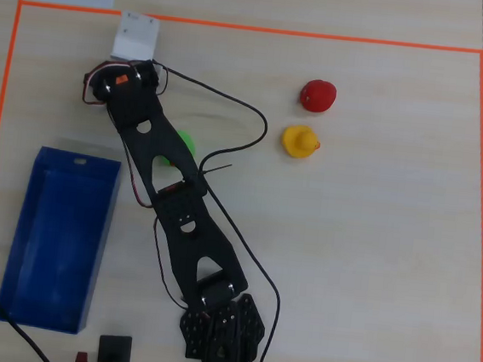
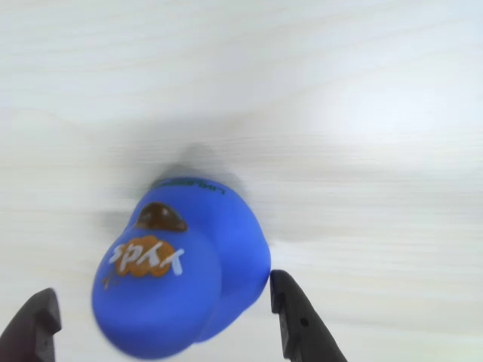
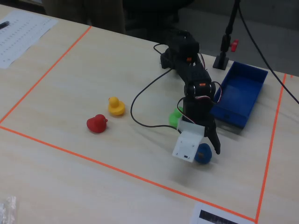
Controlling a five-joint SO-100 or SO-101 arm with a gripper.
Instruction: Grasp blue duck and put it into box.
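Right now, from overhead, the black arm [image 1: 182,218] stretches from its base at the bottom edge up toward the top-left corner of the orange-taped area, and its white wrist block hides whatever sits beneath it. The box [image 1: 15,236] lies well to the left of the arm, open and with nothing visible inside. A green duck [image 1: 186,142] peeks out from under the arm's middle; a red duck [image 1: 318,95] and a yellow duck [image 1: 300,141] sit well off to the right.

Next, the wrist view fills with the blue duck [image 2: 181,275], close and a little blurred, resting on the pale table [image 2: 362,113]. The pincer [image 2: 162,324] is spread, one dark finger on each side of the duck; the right finger looks to be just at its flank, the left one apart from it.

Finally, the fixed view shows the blue duck [image 3: 203,153] on the table under the lowered wrist, with the box [image 3: 254,73] behind it, toward the arm's base.

My reading: the grasp is being set up, not made. The next move calls for squeezing the fingers onto the duck, lifting it clear, then swinging over to the box to drop it.
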